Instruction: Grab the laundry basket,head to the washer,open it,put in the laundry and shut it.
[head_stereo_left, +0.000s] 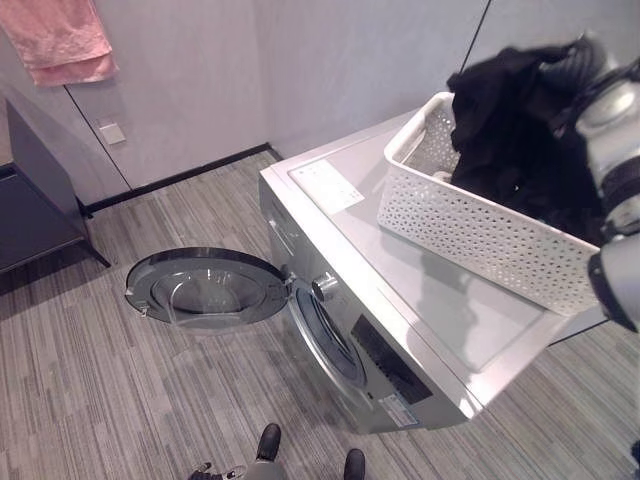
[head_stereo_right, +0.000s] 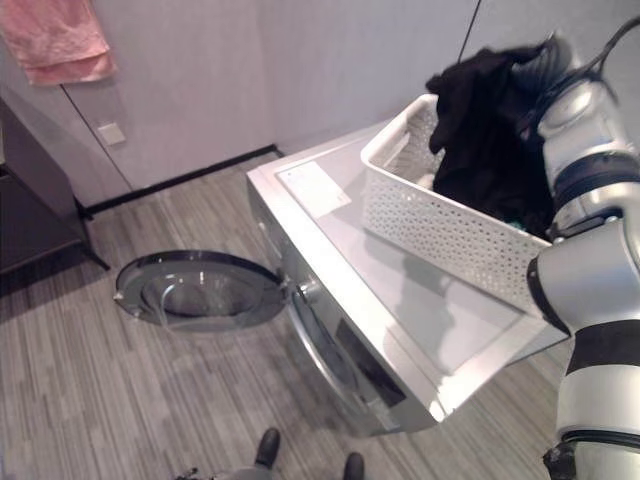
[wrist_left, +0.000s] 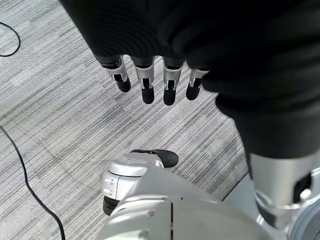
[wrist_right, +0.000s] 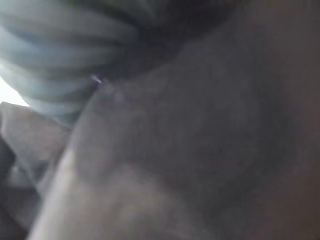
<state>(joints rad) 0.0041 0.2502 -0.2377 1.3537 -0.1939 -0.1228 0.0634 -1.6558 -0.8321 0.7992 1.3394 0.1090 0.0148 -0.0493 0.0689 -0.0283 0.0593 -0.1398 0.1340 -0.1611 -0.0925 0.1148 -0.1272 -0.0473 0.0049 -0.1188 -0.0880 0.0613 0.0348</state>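
With the washer (head_stereo_left: 400, 330) door (head_stereo_left: 205, 288) open, my right hand (head_stereo_left: 580, 60) has closed on the black laundry (head_stereo_left: 515, 130) and is lifting it out of the basket (head_stereo_left: 480, 230) on the washer, my left hand (wrist_left: 150, 80) slack-fingered; next I must carry the clothes down into the drum.

White laundry basket (head_stereo_left: 470, 228) sits on the washer (head_stereo_left: 400, 300) top, tilted | black laundry (head_stereo_left: 510, 130) raised above the rim, right robot hand (head_stereo_left: 585, 60) lifting it | round washer door (head_stereo_left: 205, 288) swung open over striped floor (head_stereo_left: 90, 390) | pink towel (head_stereo_left: 60, 40) hangs on wall
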